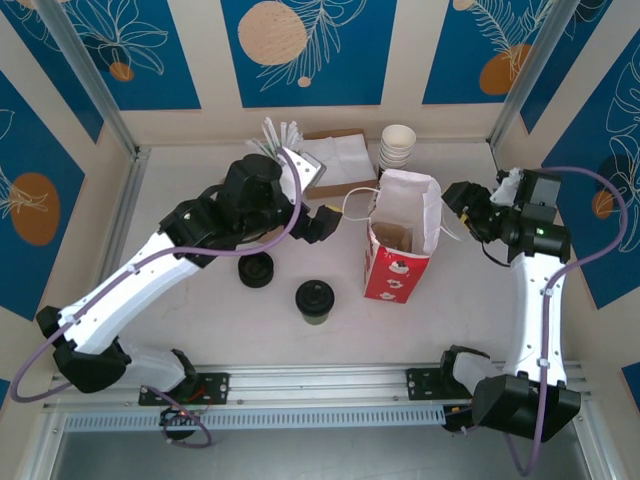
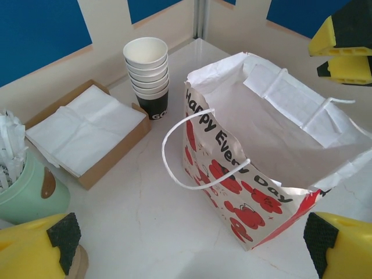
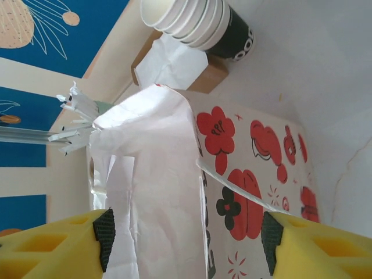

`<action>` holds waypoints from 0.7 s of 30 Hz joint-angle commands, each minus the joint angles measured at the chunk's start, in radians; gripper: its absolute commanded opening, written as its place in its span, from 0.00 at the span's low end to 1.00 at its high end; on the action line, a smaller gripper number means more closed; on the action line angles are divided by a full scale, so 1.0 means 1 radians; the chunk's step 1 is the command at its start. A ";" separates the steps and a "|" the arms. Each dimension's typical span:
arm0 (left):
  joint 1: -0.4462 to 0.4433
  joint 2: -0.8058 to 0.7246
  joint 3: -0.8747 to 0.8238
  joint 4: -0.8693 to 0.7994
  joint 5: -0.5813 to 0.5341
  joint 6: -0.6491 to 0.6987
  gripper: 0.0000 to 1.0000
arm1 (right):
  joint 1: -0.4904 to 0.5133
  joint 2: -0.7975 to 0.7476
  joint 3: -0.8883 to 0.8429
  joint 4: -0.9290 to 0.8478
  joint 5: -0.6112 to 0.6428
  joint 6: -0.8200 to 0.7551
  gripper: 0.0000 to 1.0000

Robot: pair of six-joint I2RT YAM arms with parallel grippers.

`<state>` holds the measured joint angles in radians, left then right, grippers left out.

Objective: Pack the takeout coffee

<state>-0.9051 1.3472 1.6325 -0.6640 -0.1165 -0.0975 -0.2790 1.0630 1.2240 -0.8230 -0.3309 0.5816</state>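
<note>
**Coffee outside the bag; both grippers empty**

Your takeout coffee [image 1: 314, 300] stands upright on the table [image 1: 400, 335] with its black lid on. It sits on the arm-base side of the paper bag [image 1: 400, 245], to the bag's left and clear of it. The stack of loose lids [image 1: 256, 268] is nearby on its far left. Neither gripper touches the cup.

Your left gripper [image 2: 192, 247] has its jaws spread wide and holds nothing. It hovers left of the bag and faces the printed side, with one white handle looping out toward it.

Your right gripper [image 3: 186, 241] is at the bag's right rim with its jaws well apart. The bag's white inner wall and a handle strip lie between the black pads [image 3: 104, 232]. The paper is not pinched. I cannot tell whether it brushes the left-hand pad.

The bag stands upright with its mouth open and the top edge crumpled.

Behind it, the stack of white cups [image 2: 146, 72] stands just beside the napkin box [image 2: 87, 131]. A green cup [image 2: 26, 192] of paper-wrapped sticks stands left of the box.
</note>
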 commanded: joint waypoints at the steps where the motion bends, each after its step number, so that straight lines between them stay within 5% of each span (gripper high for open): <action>1: 0.003 -0.042 -0.021 0.044 0.008 -0.037 1.00 | -0.007 -0.011 0.066 -0.086 0.050 -0.096 0.71; 17: -0.019 -0.146 -0.293 0.009 -0.016 -0.170 1.00 | 0.048 0.029 0.065 -0.019 -0.099 -0.197 0.71; 21: -0.113 -0.158 -0.366 -0.025 -0.148 -0.204 1.00 | 0.083 0.037 0.039 -0.017 -0.035 -0.201 0.71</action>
<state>-0.9630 1.2160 1.2999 -0.6441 -0.1852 -0.2523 -0.2115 1.0962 1.2858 -0.8490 -0.3828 0.4084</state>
